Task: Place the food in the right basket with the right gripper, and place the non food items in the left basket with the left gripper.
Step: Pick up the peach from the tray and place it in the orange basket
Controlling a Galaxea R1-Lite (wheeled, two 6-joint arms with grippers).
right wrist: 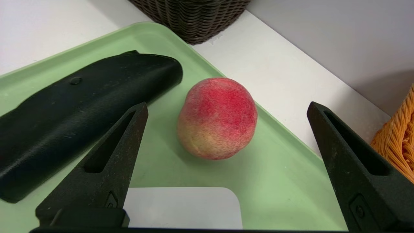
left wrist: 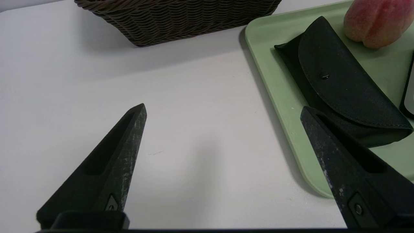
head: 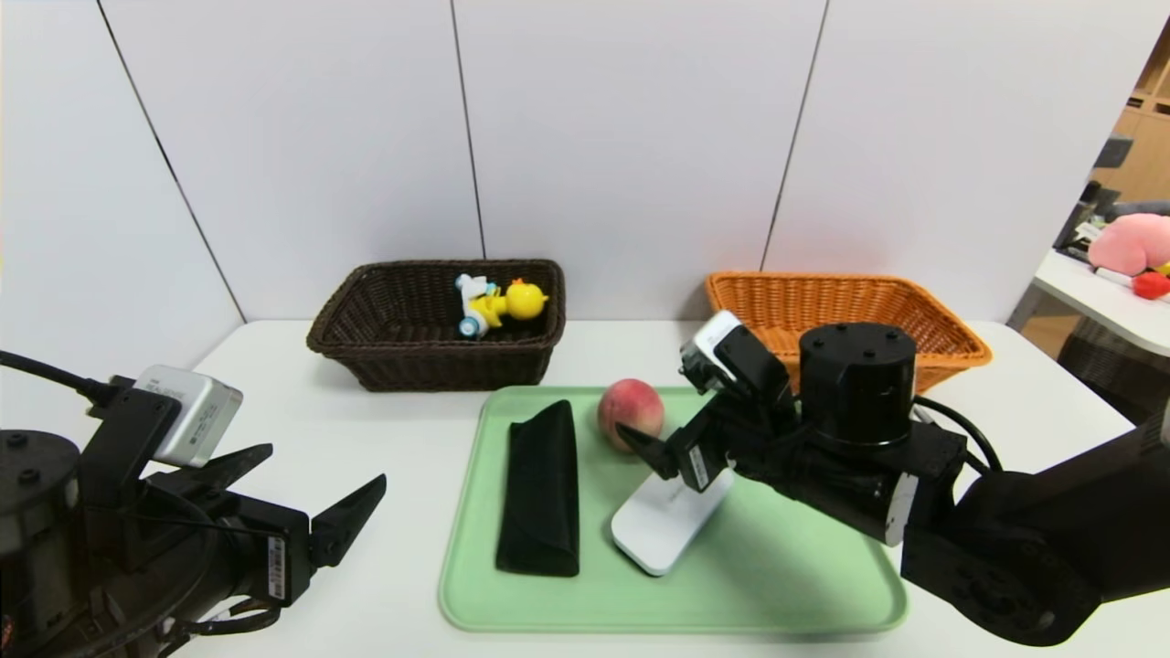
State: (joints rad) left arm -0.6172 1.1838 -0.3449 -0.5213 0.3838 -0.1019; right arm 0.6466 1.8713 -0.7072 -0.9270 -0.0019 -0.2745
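Right gripper [right wrist: 226,110] is held wide open just short of the round red-yellow peach [head: 631,411] on the pale green plastic tray [head: 786,585]. Left gripper [left wrist: 223,111], also spread wide, is parked over bare table left of tray, nr. the black soft case [head: 541,489].

My right pincer [right wrist: 226,161] has matt black plastic fingers [right wrist: 110,168], scuffed and grainy, and my left pincer [left wrist: 223,161] shows the same worn finish. The peach [right wrist: 217,118] before me looks velvety and dull. The tray [right wrist: 284,181] is smooth, matt green plastic. The black case [right wrist: 74,110] looks like soft, faintly grained leather. The white slab [head: 667,521] is smooth plastic. Both the brown basket [head: 430,361] and the orange basket [head: 951,343] are rough woven wicker. The desk [left wrist: 161,113] is smooth, matt white.
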